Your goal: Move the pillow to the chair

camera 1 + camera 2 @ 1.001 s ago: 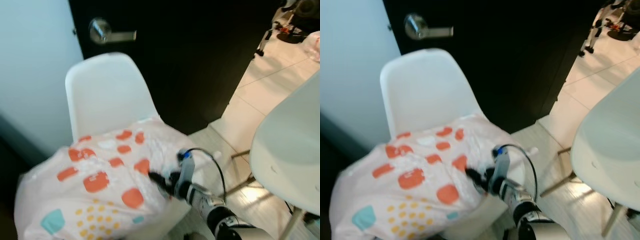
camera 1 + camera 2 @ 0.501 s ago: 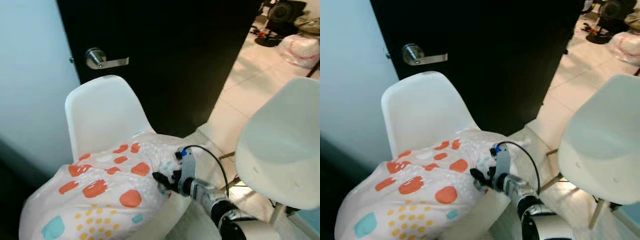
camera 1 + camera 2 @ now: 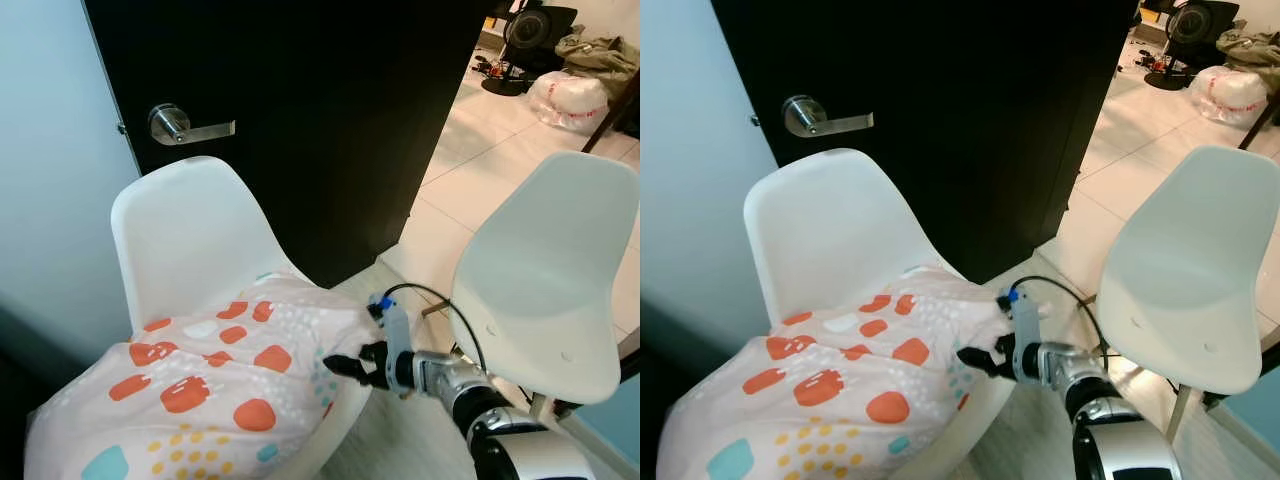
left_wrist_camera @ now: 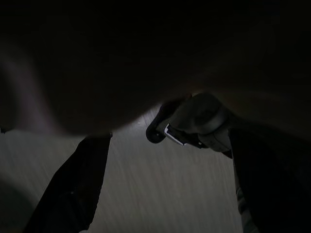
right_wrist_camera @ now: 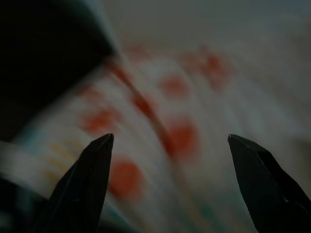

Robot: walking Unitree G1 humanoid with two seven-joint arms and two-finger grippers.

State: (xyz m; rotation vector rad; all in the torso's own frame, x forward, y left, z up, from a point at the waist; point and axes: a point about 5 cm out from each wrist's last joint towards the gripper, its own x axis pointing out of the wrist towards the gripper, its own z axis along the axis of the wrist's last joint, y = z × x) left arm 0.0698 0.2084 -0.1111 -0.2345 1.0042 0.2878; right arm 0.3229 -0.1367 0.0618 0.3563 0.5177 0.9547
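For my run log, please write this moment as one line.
pillow: lying on white chair by door | right gripper: open, at pillow edge, not holding | left gripper: idle, open

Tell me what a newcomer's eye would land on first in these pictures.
First, the big pillow with orange spots, lying on the seat of the white chair that stands against the black door. Next, the right claw, fingers open, just off the pillow's right edge. A second white chair stands to the right on the tiled floor.
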